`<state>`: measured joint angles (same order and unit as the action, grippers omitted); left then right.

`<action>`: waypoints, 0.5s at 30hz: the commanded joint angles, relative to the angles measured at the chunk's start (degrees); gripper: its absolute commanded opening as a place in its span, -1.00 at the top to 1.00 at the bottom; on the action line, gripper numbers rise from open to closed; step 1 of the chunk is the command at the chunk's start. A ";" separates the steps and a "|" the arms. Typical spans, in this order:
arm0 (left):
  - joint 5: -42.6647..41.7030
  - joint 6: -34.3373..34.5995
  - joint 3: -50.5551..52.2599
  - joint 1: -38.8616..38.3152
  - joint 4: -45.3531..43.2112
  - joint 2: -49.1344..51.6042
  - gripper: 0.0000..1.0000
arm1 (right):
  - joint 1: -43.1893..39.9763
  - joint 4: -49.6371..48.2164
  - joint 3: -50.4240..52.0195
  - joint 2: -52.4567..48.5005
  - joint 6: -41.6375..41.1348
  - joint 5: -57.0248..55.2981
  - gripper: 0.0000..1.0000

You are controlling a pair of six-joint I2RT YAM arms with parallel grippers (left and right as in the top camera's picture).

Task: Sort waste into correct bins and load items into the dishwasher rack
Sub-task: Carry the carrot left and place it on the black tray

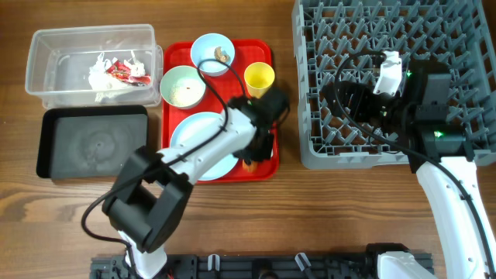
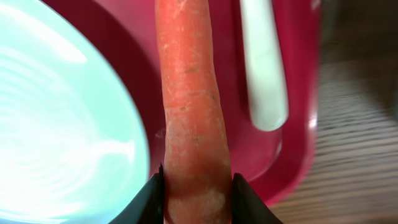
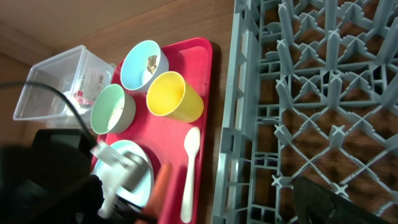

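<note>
Beside carrot (image 2: 193,106), unseen overhead: white spoon (image 2: 264,68)

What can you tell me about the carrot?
The carrot is orange, long and slightly tapering, with rough, faintly speckled skin. It is over the red tray, running lengthwise between the light blue plate and the white spoon, with red showing on both sides, so it touches neither. The left gripper has a black finger against each side of one end. Whether it rests on the tray or is just lifted cannot be told.
</note>
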<state>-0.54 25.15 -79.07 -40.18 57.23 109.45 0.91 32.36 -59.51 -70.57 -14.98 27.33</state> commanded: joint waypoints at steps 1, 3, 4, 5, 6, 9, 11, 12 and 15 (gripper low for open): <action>0.00 -0.96 -7.63 3.50 4.42 -4.46 0.76 | -0.13 -0.17 -0.81 -0.48 -0.46 -0.57 -1.00; 0.46 -0.94 -10.03 5.51 7.10 -6.12 0.78 | -0.13 -0.20 -0.81 -0.48 -0.44 -0.59 -0.99; 0.96 -0.94 -10.51 6.23 7.85 -6.71 0.78 | -0.13 -0.24 -0.81 -0.48 -0.44 -0.59 -1.00; 2.58 -0.90 -10.97 7.69 9.11 -7.93 0.78 | -0.13 -0.31 -0.81 -0.48 -0.39 -0.59 -0.99; 4.50 -0.46 -10.97 9.53 10.32 -9.33 0.78 | -0.13 -0.28 -0.81 -0.48 -0.39 -0.59 -0.99; 9.68 0.98 -10.97 16.61 14.82 -12.83 0.79 | -0.13 -0.39 -0.81 -0.48 -0.20 -0.63 -0.99; 11.89 1.01 -10.95 22.75 16.96 -14.78 0.81 | -0.13 -0.61 -0.81 -0.48 -0.17 -0.81 -1.00; 12.46 0.98 -10.95 26.88 17.73 -15.65 0.81 | -0.13 -0.83 -0.81 -0.48 -0.22 -0.81 -0.99; 12.44 0.98 -10.93 37.42 18.32 -16.22 0.86 | -0.13 -1.07 -0.81 -0.48 -0.22 -0.81 -0.99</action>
<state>8.78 25.58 -89.03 -12.32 75.02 95.29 0.91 31.68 -59.51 -70.57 -14.98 27.14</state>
